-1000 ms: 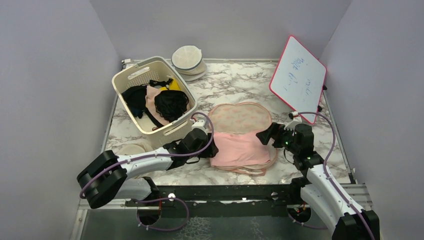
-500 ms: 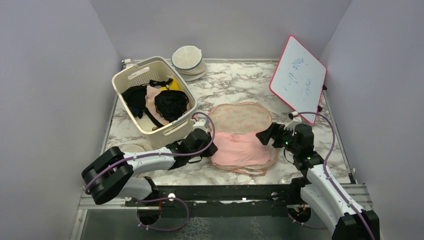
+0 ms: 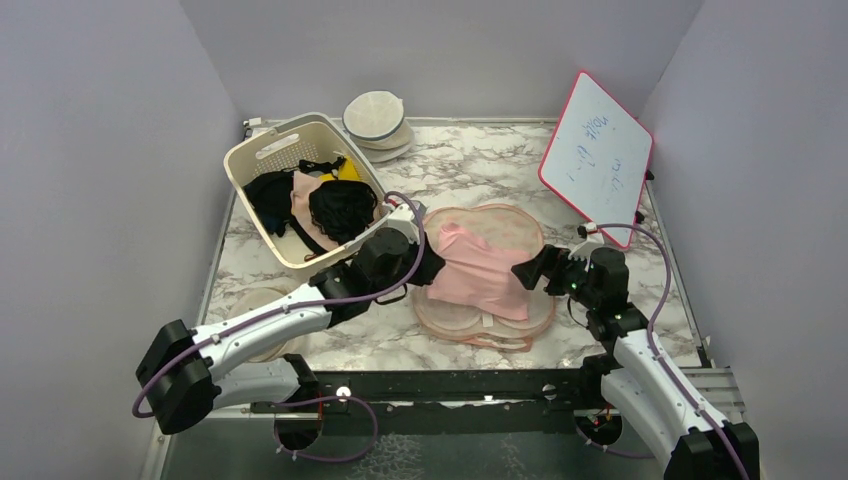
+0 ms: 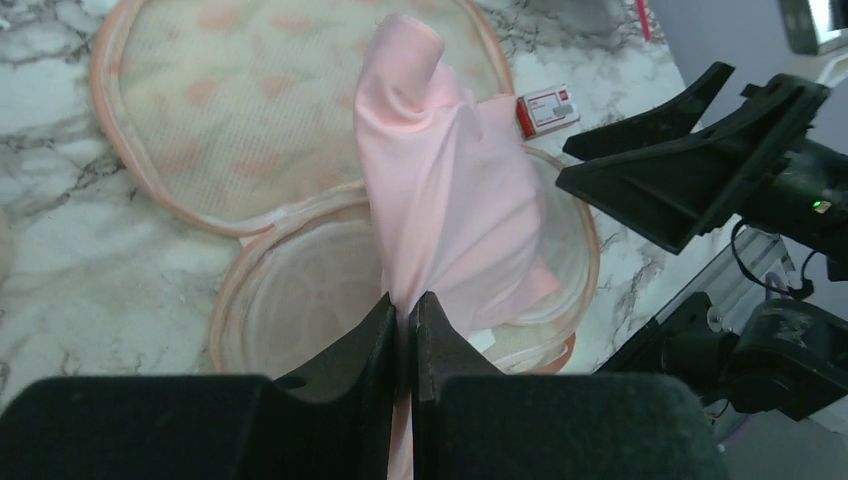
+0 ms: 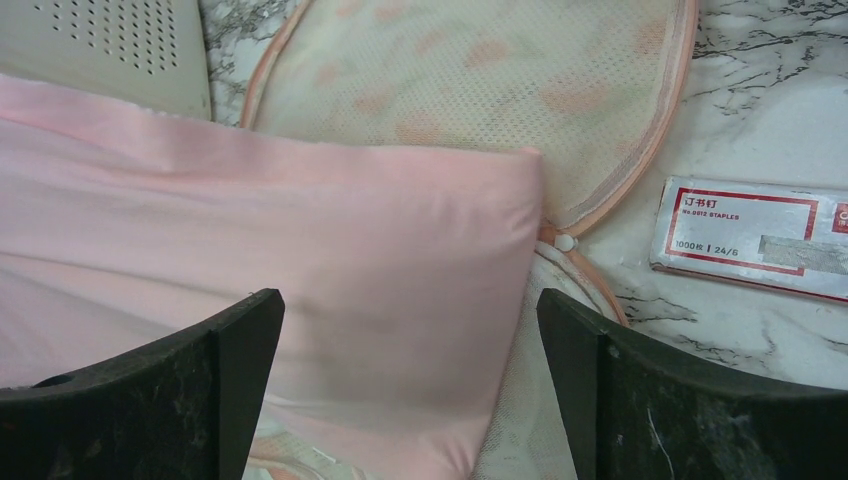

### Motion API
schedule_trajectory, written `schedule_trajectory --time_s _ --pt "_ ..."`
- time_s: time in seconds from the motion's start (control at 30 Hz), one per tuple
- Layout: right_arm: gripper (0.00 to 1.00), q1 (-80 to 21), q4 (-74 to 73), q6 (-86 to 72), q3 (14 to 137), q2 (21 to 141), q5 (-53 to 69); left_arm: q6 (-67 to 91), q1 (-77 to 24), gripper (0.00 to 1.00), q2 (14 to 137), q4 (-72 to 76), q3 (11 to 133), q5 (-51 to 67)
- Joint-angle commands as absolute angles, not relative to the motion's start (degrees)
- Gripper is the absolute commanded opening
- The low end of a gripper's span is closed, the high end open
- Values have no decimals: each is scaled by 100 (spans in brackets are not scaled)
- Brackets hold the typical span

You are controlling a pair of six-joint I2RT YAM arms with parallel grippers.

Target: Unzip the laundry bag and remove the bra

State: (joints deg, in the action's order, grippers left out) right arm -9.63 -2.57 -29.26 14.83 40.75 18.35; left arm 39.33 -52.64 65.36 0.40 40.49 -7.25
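The peach laundry bag (image 3: 505, 228) lies unzipped and open on the marble table, its lid folded back and its lower half (image 3: 450, 315) toward me. It shows in the left wrist view (image 4: 230, 100) and the right wrist view (image 5: 520, 70). The pale pink bra (image 3: 480, 268) is lifted partly out of the bag, stretched up to the left. My left gripper (image 3: 432, 265) is shut on the bra's left end (image 4: 440, 190). My right gripper (image 3: 532, 272) is open at the bag's right side, its jaws apart either side of the bra's right end (image 5: 300, 260).
A cream slotted basket (image 3: 262, 160) with black and pink garments stands at the back left. Cream round cases (image 3: 375, 118) are stacked behind it. A pink-framed whiteboard (image 3: 597, 155) leans at the back right. A small staples box (image 5: 760, 238) lies right of the bag.
My left gripper has risen and pulled back toward the basket with the bra's left end, lifting the bra off the bag's lower half. The right arm has barely moved.
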Motion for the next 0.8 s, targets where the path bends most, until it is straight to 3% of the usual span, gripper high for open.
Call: schedule_trajectory --time_s 0.0,0.33,0.77 --pt "97 -940 -89 -2910 1406 3971 1828 3268 -5278 0 6250 -624 4540 -901" --pt "98 -940 -88 -2936 1414 4053 1808 2506 -5083 0 6258 -1797 6173 -1091" --pt "98 -940 -81 -2936 1415 4071 1836 2228 -3385 0 7114 -2475 8517 -321"
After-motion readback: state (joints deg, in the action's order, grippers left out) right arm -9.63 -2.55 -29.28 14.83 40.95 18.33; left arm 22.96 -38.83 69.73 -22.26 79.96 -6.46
